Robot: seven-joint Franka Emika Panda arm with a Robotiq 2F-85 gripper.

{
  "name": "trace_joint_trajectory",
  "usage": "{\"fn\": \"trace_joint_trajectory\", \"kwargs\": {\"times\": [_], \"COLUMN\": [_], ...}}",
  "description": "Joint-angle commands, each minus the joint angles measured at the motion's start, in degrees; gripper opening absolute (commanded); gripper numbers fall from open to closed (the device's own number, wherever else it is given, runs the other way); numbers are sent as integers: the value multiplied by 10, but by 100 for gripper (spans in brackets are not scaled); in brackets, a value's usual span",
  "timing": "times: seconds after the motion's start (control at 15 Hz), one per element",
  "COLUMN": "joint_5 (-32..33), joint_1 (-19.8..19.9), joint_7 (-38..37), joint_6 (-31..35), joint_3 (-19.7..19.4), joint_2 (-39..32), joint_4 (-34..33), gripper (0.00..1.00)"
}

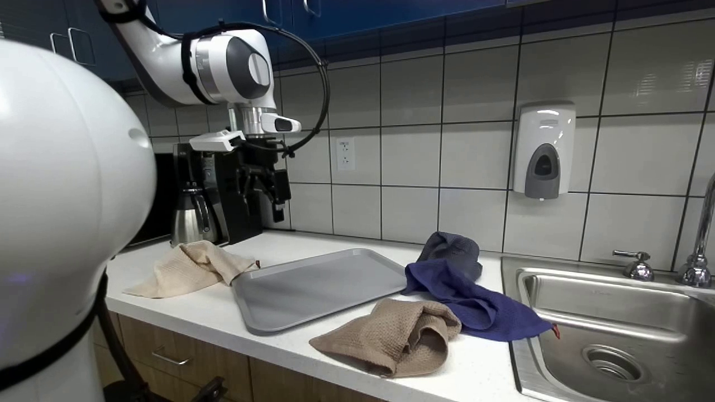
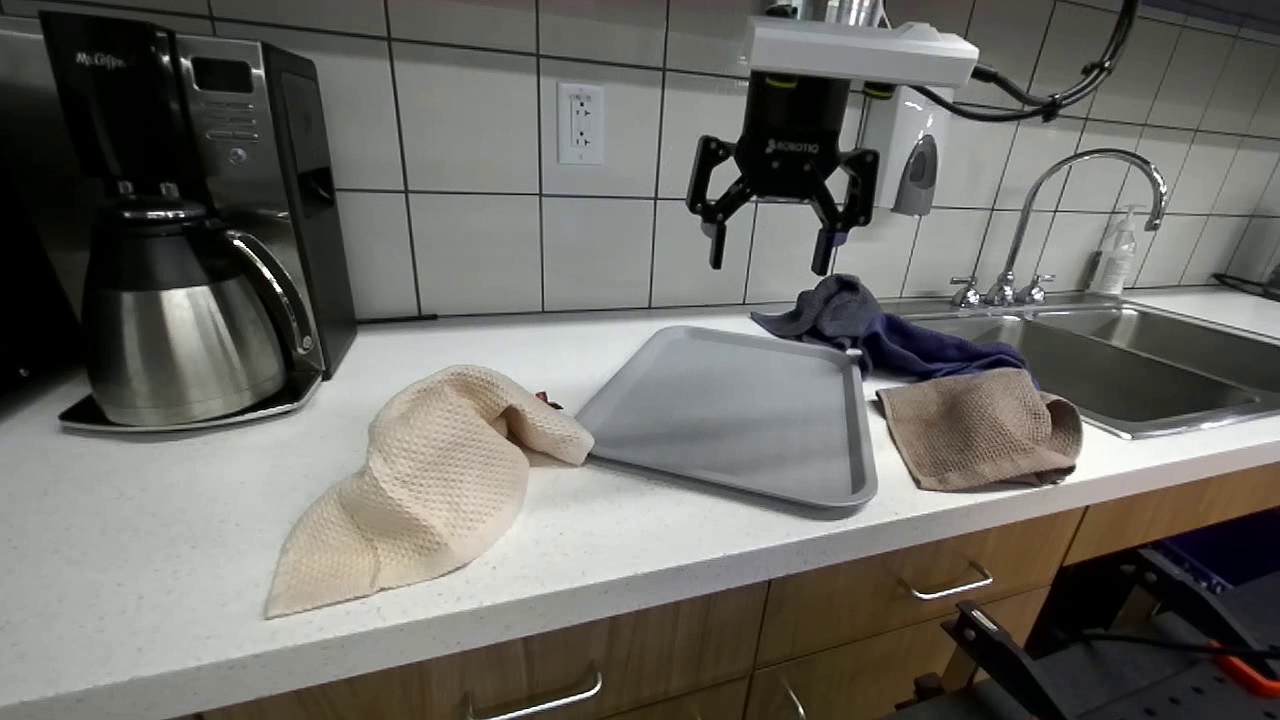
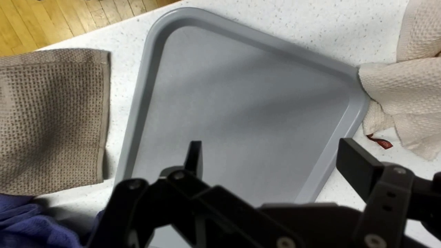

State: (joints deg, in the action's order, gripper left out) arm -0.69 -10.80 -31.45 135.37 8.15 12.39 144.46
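My gripper (image 2: 768,266) is open and empty, pointing down above a grey tray (image 2: 730,410) on the white counter. In the wrist view its fingertips (image 3: 270,146) stand wide apart over the tray (image 3: 248,103). A crumpled beige cloth (image 2: 440,480) lies beside the tray, one end at the tray's corner; a small red tag (image 3: 380,141) shows on it. At the tray's opposite side lie a brown cloth (image 1: 391,335), a blue cloth (image 1: 475,304) and a dark grey cloth (image 1: 455,251). The blue one lies partly against the grey one. The gripper touches none of these.
A coffee maker with a steel carafe (image 2: 190,320) stands at one end of the counter. A steel sink (image 1: 609,335) with a faucet (image 2: 1010,240) is at the other. A tiled wall with a soap dispenser (image 1: 544,151) and an outlet (image 1: 345,153) stands behind. Blue cabinets (image 1: 380,17) hang above.
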Motion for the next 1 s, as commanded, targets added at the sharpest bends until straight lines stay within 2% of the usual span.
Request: {"fn": "trace_joint_trajectory", "kwargs": {"times": [0.0, 0.53, 0.6, 0.93], "joint_5": [-24, -35, -27, -28], "joint_1": [19, 33, 36, 38], "joint_7": [57, 111, 87, 94], "joint_6": [5, -9, -3, -3], "joint_3": [-2, -15, -2, -5], "joint_2": [54, 118, 80, 95], "joint_4": [43, 87, 62, 73], "gripper": [100, 100, 100, 100]}}
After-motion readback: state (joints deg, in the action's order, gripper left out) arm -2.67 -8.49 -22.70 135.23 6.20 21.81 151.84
